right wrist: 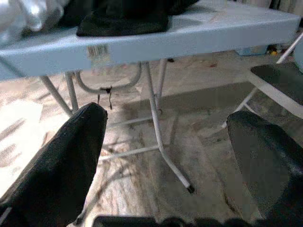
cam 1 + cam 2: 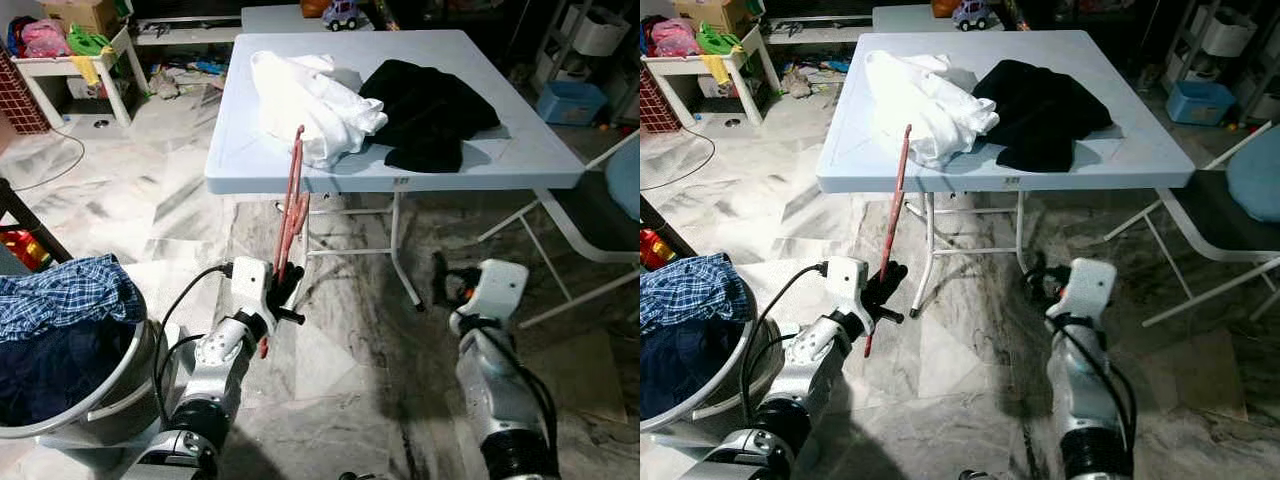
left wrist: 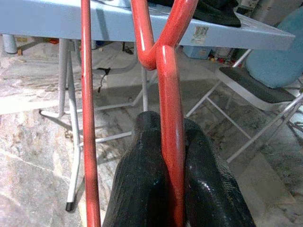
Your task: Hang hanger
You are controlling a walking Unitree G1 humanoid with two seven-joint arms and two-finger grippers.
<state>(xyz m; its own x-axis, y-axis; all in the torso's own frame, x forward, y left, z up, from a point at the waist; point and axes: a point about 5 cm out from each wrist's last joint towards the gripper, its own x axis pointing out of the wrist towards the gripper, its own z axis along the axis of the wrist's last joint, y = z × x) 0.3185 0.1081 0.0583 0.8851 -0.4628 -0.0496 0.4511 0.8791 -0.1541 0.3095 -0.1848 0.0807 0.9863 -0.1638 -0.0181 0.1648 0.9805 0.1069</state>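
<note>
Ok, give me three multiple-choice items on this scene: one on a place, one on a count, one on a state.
1. Where does the black garment lie?
A. in the basket
B. on the blue table
C. on the floor

2. How many garments lie on the table?
A. one
B. two
C. four

3. What is the left claw doing?
A. hanging open
B. gripping the white garment
C. shut on the red hanger

Answers: 1 B, it lies on the tabletop beside the white one. 2 B, one white, one black. 3 C, the left wrist view shows both fingers clamped on the red bar; the right claw is open.
</note>
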